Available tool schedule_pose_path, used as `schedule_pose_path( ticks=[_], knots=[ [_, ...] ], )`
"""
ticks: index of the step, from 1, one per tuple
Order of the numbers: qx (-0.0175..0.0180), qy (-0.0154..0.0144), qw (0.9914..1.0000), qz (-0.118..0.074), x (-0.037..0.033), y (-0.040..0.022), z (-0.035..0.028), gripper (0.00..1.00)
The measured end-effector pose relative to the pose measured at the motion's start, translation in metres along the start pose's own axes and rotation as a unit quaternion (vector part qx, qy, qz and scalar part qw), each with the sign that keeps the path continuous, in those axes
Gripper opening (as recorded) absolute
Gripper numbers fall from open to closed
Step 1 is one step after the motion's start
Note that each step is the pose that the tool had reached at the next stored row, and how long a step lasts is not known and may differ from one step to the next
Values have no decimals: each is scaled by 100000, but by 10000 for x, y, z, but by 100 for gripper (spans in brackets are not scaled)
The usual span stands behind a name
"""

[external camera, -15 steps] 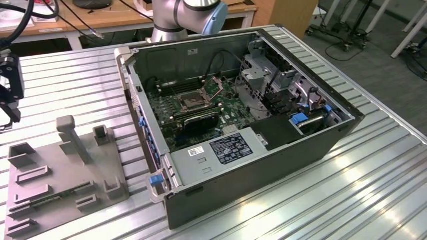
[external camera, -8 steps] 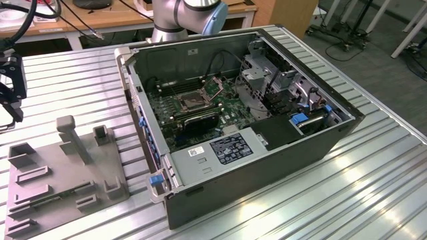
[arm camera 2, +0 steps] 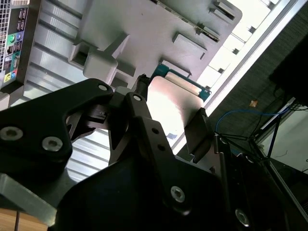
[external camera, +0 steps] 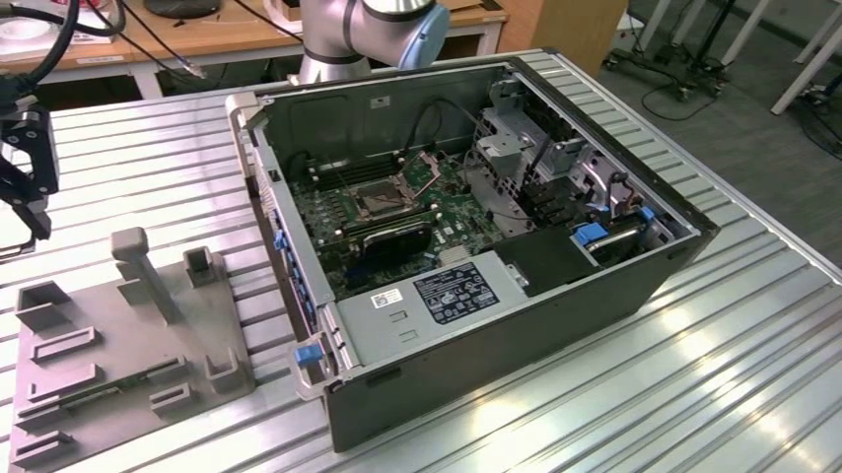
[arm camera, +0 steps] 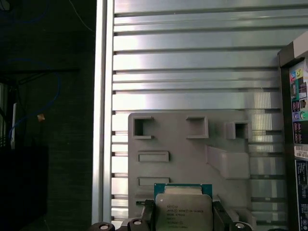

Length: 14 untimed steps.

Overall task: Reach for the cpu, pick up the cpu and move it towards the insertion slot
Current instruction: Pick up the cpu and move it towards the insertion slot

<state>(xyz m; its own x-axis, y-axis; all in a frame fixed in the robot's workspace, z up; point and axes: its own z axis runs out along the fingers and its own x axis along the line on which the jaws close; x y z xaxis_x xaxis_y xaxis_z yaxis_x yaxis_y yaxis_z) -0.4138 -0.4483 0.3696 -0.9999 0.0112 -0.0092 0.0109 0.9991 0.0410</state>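
Note:
The cpu (arm camera: pixel 184 210), a flat square chip with a silvery top and a thin green edge, sits between my gripper's (arm camera: pixel 183 219) two dark fingers (arm camera: pixel 147 215). The gripper is shut on it. In the second wrist view the cpu (arm camera 2: pixel 173 103) shows its pale face between the same fingers (arm camera 2: pixel 198 130), held above the grey plastic tray (arm camera 2: pixel 144 29). In the exterior view the gripper (external camera: pixel 30 222) hangs at the far left, over the table beyond the tray (external camera: pixel 118 365). The insertion slot (external camera: pixel 373 201), a metal-framed square socket, lies on the green board inside the open computer case (external camera: pixel 526 296), well to the exterior view's right of the gripper.
The grey tray has raised blocks and a tall post (external camera: pixel 138 266). The case's side wall (external camera: pixel 270 236) stands between the tray and the board. Inside are cables, a drive cage (external camera: pixel 520 148) and a power supply (external camera: pixel 435 296). The ribbed metal table (external camera: pixel 711 365) ends close to the gripper.

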Motion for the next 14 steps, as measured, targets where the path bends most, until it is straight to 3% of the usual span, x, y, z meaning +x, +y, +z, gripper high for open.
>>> schedule_pose_path(
  ticks=[14],
  knots=[
    [4, 5, 100000, -1, -36, 0, 3, 55]
  ],
)
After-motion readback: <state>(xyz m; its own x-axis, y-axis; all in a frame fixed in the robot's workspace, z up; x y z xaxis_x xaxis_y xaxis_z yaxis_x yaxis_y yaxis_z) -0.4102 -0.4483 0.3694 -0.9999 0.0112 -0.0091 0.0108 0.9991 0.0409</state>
